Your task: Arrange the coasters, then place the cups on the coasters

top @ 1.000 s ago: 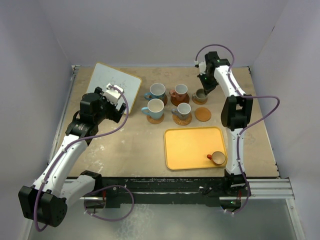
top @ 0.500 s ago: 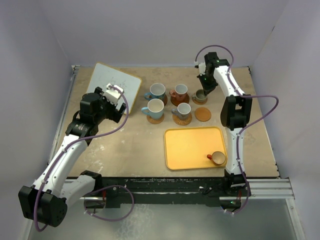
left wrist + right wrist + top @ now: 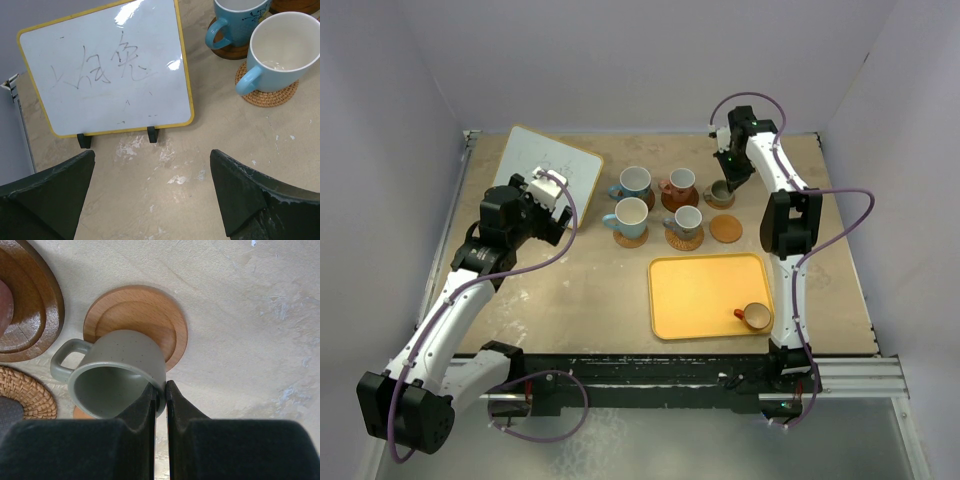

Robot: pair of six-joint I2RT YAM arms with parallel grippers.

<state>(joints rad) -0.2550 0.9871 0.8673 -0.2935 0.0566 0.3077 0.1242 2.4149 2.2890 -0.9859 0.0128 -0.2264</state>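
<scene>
1 cup (image 3: 757,316) in tray (image 3: 700,290), 5 behind on coasters (image 3: 682,242)

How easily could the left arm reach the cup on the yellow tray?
Probably not easily: the cup sits on the tray close beside the right arm, far from the open left gripper.

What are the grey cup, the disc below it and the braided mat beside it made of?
The grey cup looks ceramic, probably stoneware: matte glaze with fine dark speckles. The disc seems wood, smooth with a slight sheen: visible grain, turned rim. The braided mat looks like rattan or similar fibre: coiled woven strands.
</scene>
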